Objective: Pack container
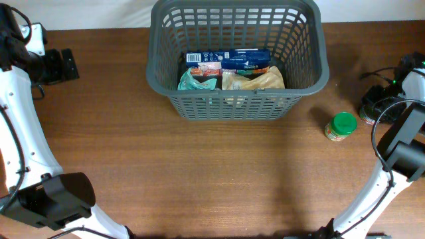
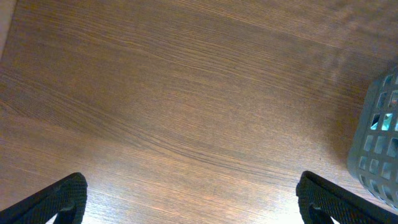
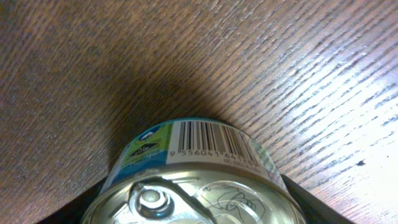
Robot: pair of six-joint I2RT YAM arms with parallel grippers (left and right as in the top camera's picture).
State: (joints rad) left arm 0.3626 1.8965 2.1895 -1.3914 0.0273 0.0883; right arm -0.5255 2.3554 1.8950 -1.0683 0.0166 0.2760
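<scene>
Right gripper straddles a silver pull-tab tin can, clamped or not I cannot tell; stiff, slick, probably weighty, take mid-wall; dark grey slotted plastic basket sits far mid-table.

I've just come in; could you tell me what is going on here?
The robot is packing groceries into the grey basket, which holds a blue box, a teal bag and a beige bag. The right gripper straddles a tin can; the left gripper hangs open over the table. A green-lidded jar stands outside.
</scene>
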